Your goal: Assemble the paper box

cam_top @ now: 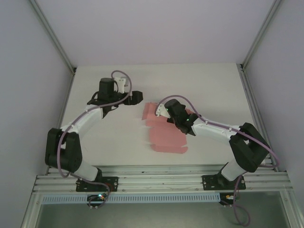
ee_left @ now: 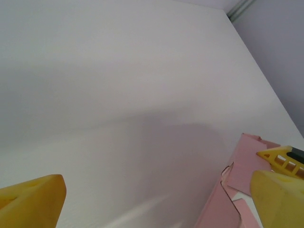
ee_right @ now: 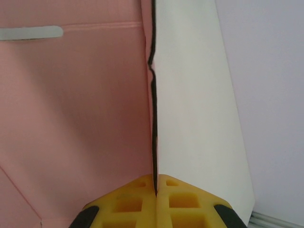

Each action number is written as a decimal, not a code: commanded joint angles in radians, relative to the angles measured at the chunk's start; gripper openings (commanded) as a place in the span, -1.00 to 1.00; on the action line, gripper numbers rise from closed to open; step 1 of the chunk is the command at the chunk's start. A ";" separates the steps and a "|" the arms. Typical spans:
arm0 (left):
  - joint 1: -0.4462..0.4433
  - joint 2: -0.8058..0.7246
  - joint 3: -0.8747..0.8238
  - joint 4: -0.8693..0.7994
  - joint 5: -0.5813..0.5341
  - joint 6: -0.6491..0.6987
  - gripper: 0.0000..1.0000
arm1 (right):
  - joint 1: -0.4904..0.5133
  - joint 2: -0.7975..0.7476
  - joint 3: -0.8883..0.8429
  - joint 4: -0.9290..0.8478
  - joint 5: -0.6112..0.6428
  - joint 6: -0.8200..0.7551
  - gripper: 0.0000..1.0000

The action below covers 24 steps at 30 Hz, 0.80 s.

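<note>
**Figure.** Paper box [cam_top: 164, 135] as an unfolded sheet of pale pink card. It lies near the middle of the desk [cam_top: 109, 142], between the two arms and closer to the right one.

The right end effector [cam_top: 163, 110] is closed on the far left part of the sheet. In the right wrist view its yellow fingers [ee_right: 142, 204] meet on the card's edge, which appears as a thin dark line. The outer panel [cam_top: 152, 113] it grips looks lifted off the desk.

The left end effector [cam_top: 136, 97] stands with its jaws fully apart and holds nothing. It sits just beside the sheet's far left corner, not touching it.

**Handling (judged).**
- The card is probably very light and thin. It should be stiff across a flat panel and give way readily along its creases.
- A hard pinch or a bend away from a crease would likely leave a permanent dent.
- The sheet may slide on the smooth desk when pushed.
- The best hold appears to be a panel's free edge, close to a fold line, with the base panel pressed down by the other arm.
- A narrow slot [ee_right: 31, 33] in one panel suggests a tab lock.

**Count.** One paper box, one desk, two end effectors.
</note>
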 commanded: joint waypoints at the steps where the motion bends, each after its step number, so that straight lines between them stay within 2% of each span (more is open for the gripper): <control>1: -0.041 0.051 0.076 -0.050 0.074 0.060 1.00 | 0.002 -0.035 -0.001 0.013 -0.056 0.020 -1.00; 12: -0.076 0.124 0.128 -0.142 0.084 0.153 1.00 | -0.007 -0.031 0.023 -0.001 -0.074 0.079 -1.00; 13: -0.101 0.126 0.129 -0.157 0.079 0.164 1.00 | -0.010 -0.033 0.022 0.002 -0.075 0.088 -1.00; 24: -0.144 0.168 0.157 -0.194 0.001 0.198 1.00 | -0.018 -0.053 -0.002 0.025 -0.137 0.138 -1.00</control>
